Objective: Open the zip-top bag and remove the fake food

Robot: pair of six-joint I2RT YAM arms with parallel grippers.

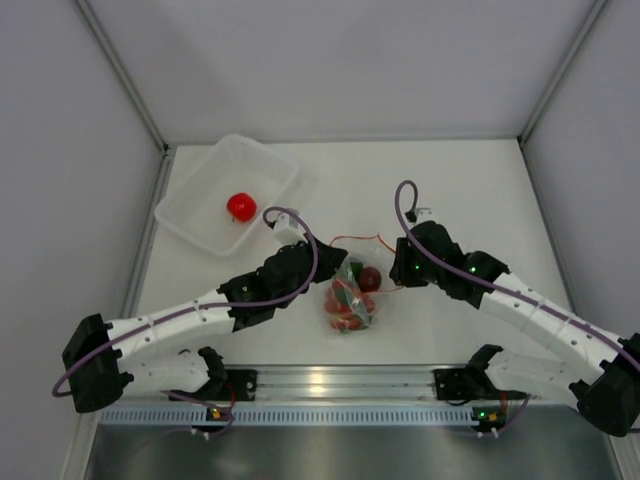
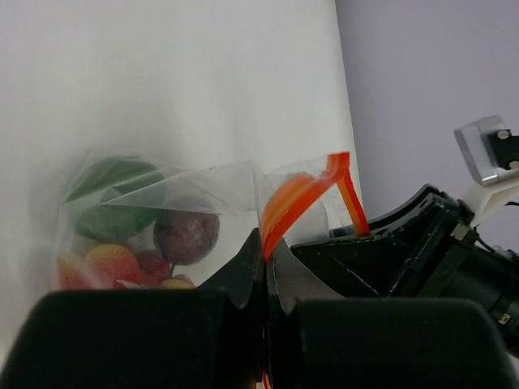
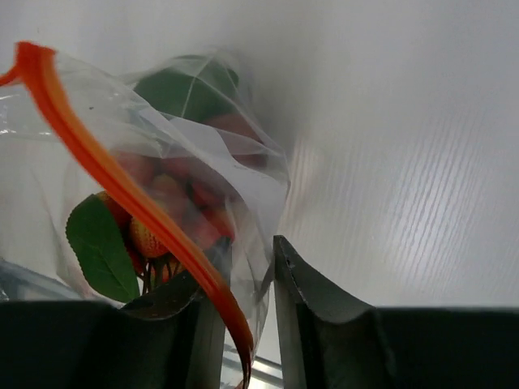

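Zip-top bag [image 1: 352, 298] held up mid-table toward the near edge, most of the fake food still sitting inside.

The small, clear, crinkly bag is held up by its orange-red zip strip [image 2: 296, 198] in the left gripper, with the right gripper closing on it. The mouth is possibly standing partly parted, though the folded plastic is blurring that. A dark maroon ball [image 2: 186, 235] is sitting near the bag's far side, with a rounded green piece [image 2: 109, 203] just beside it. Small red balls [image 1: 345, 315] with a green leaf [image 3: 97, 247] are crowding the near end. One red tomato [image 1: 240, 207] is lying outside the bag, well apart, toward the far-left corner.
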